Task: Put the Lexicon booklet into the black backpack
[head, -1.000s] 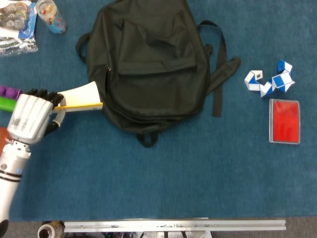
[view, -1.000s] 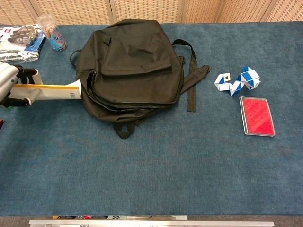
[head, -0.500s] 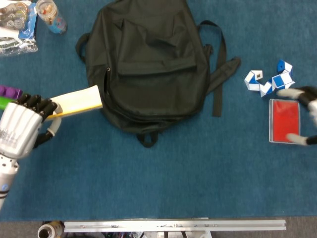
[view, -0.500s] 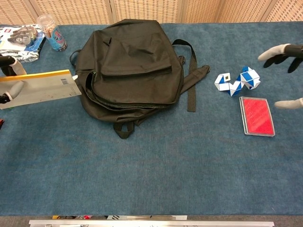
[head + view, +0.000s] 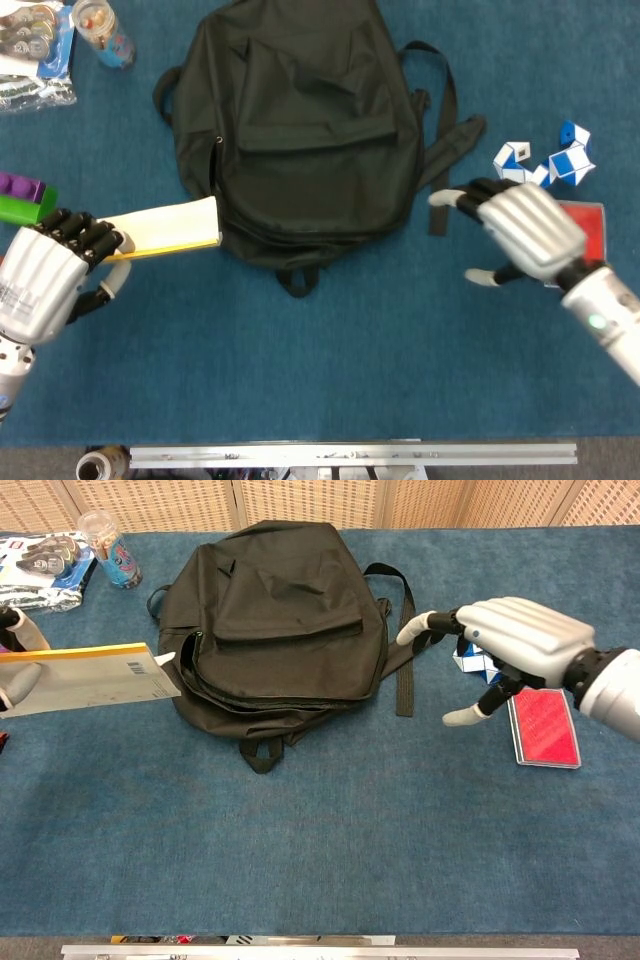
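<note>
The black backpack (image 5: 300, 130) (image 5: 270, 615) lies flat at the back middle of the blue table, its zipper side facing left. My left hand (image 5: 45, 285) (image 5: 15, 665) holds the pale booklet with a yellow edge (image 5: 165, 228) (image 5: 85, 677) by its left end. The booklet's right end hovers at the backpack's left edge. My right hand (image 5: 520, 230) (image 5: 505, 645) hovers open, fingers spread, just right of the backpack's straps (image 5: 440, 160) (image 5: 403, 660), holding nothing.
A red card case (image 5: 590, 225) (image 5: 543, 726) and a blue-and-white twist puzzle (image 5: 545, 160) (image 5: 470, 660) lie partly behind my right hand. A small snack cup (image 5: 100, 30) (image 5: 108, 545), packaged goods (image 5: 30, 55) (image 5: 40, 565) and green and purple blocks (image 5: 22, 198) sit at the left.
My right hand has swept in from the right edge toward the backpack's straps. My left hand has lifted the booklet a little higher.
</note>
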You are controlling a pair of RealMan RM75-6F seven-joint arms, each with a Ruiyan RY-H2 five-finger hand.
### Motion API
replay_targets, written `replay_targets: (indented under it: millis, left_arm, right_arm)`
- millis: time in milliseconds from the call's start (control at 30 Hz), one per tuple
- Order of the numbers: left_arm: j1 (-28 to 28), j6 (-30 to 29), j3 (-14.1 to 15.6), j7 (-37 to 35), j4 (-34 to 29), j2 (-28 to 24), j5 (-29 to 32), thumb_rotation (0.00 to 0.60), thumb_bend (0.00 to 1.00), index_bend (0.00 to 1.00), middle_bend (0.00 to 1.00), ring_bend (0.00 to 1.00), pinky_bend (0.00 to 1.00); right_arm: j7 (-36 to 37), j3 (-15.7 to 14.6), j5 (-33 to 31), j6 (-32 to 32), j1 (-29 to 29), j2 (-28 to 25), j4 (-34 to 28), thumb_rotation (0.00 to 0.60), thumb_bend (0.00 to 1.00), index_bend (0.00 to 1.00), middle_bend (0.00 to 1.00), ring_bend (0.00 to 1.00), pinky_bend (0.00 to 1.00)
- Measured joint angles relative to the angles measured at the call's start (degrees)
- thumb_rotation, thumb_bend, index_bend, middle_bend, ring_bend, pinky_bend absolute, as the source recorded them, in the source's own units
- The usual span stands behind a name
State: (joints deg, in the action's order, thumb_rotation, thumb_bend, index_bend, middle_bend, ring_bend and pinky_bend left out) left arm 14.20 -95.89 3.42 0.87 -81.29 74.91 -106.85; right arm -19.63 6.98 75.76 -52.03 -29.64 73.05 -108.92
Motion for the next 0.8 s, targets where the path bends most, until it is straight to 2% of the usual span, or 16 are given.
replay_targets:
  millis: [333,533,800]
  left_arm:
    - [-0.33,-0.17,0.11,0.64,-1.3,-1.03,-1.07,0.6,0.42,0.66,0.61,0.51,0.53]
    - [-0.61,-0.31,0.03,0.58,-1.55,-1.23,-1.25,0.6,0.42,0.66,0.61,0.51,0.53]
    - [-0.83,-0.43,-0.27,-0.37,-0.99,-1.15,-0.97,0.6,0.42,0.66,0.61,0.51,0.53]
  right_arm:
    - [-9.59,2.08,-10.53,2.26,-7.88,12.89,9.01,0.6,0.1,0.25,0.33,0.25,0.37]
    - [-13.27,2.48,-13.22,2.33,-11.72,20.03,15.59,0.6,0.1,0.25,0.33,0.25,0.37]
    - [-14.09,3.56,-15.19,1.87,-15.48,27.61,23.31,0.6,0.1,0.25,0.33,0.25,0.37]
